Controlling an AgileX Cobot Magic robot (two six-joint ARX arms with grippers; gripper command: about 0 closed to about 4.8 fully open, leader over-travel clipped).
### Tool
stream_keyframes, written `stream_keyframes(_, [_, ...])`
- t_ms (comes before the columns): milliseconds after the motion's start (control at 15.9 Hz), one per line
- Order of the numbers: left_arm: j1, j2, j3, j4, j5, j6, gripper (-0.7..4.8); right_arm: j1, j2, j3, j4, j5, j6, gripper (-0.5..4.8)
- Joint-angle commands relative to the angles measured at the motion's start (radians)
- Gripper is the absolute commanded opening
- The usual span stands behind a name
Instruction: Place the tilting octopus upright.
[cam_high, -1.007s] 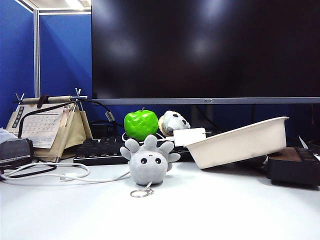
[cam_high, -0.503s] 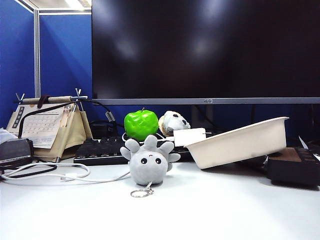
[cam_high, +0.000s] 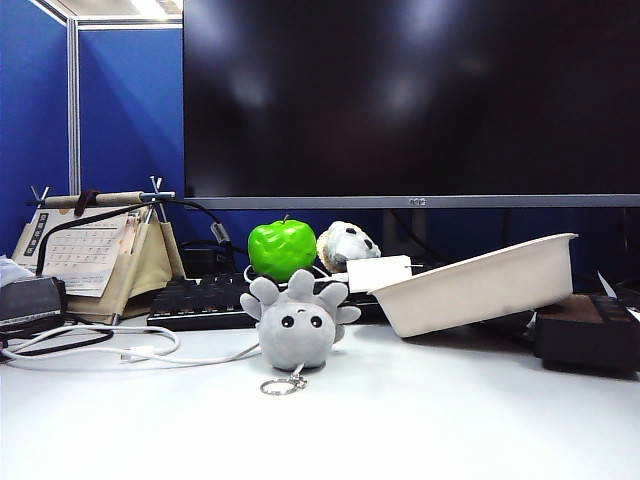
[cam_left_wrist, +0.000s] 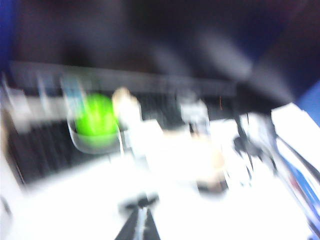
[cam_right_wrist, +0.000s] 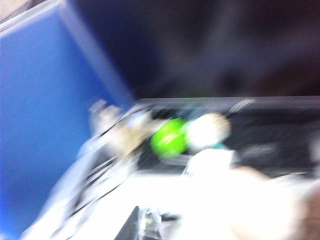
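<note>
The octopus (cam_high: 296, 325), a small light-grey plush with black bead eyes, rests on its round head on the white table with its stubby tentacles pointing up. Its silver keyring (cam_high: 280, 386) lies on the table just in front of it. Neither arm shows in the exterior view. Both wrist views are heavily blurred and I cannot make out the octopus in them. My left gripper (cam_left_wrist: 142, 207) shows as two dark fingers pressed together, shut and empty. Of my right gripper (cam_right_wrist: 149, 221) only a dark finger (cam_right_wrist: 133, 225) is distinct.
A green apple (cam_high: 281, 248) and a white-and-grey plush (cam_high: 347, 243) sit behind the octopus on a black keyboard (cam_high: 195, 298). A tilted white tray (cam_high: 480, 285) lies to the right, a desk calendar (cam_high: 95, 255) and cables (cam_high: 100, 345) to the left. A large monitor (cam_high: 410, 100) closes the back.
</note>
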Motion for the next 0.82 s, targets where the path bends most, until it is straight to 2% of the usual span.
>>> stream_keyframes(63, [-0.049,0.127,0.004,-0.037,0.051,0.002,-0.06,0.018,0.141,0.029,-0.036,-0.078,0.005,-0.02])
stream_keyframes(252, [-0.203,0.228,0.004,0.0,0.036,0.005,-0.06,0.156,0.275,0.027,-0.095,-0.075,0.005,-0.02])
stream_keyframes(378, [-0.332,0.281,0.004,0.021,-0.079,0.023,-0.06,0.282,0.355,0.027,-0.09,-0.047,0.005,-0.01])
stream_keyframes(503, [-0.445,0.343,0.004,0.05,-0.24,0.131,-0.06,0.388,0.44,0.025,-0.088,0.065,-0.037,-0.01])
stream_keyframes(566, [-0.48,0.381,0.003,0.055,-0.329,0.175,-0.06,0.426,0.481,0.018,-0.076,0.101,-0.056,-0.01])
stream_keyframes(629, [-0.494,0.412,0.002,0.055,-0.357,0.207,-0.06,0.458,0.518,0.007,-0.053,0.127,-0.056,-0.02])
stream_keyframes(818, [-0.511,0.523,0.002,0.062,-0.362,0.219,-0.05,0.479,0.601,-0.024,-0.012,0.174,-0.056,-0.01])
